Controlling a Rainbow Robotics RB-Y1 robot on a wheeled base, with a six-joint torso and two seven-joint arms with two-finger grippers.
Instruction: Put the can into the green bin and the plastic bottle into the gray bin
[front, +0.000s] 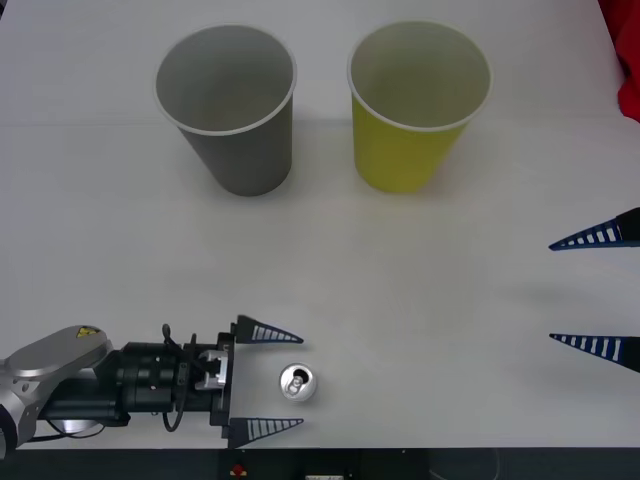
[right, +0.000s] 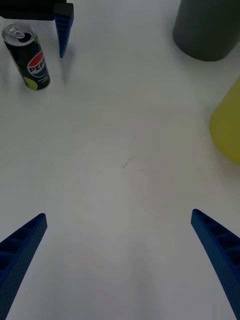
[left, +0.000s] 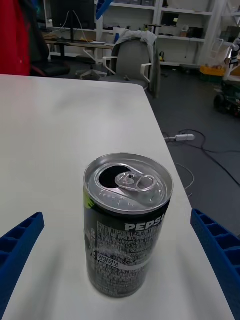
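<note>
The Pepsi can (front: 297, 383) stands upright near the front edge of the white surface (front: 400, 300), a little left of that edge's middle, its silver top opened and the pull tab lying flat. The left end effector (front: 268, 381) lies low over the surface at the front edge, pointing toward the right edge, its blue ribbed fingers (front: 268, 331) spread wide; the can sits between the fingertips, untouched. From the left wrist view the can (left: 128, 225) stands between the two blue fingers (left: 20, 245) with clear surface on both sides. The right end effector (front: 596, 291) hangs at the right edge of the surface, about midway back, fingers spread wide and holding nothing, well apart from the can. Toward the far edge stand two large paper cups side by side and apart: the gray bin (front: 232, 108) on the left, the yellow-green bin (front: 413, 105) on the right, both upright with open mouths.
</note>
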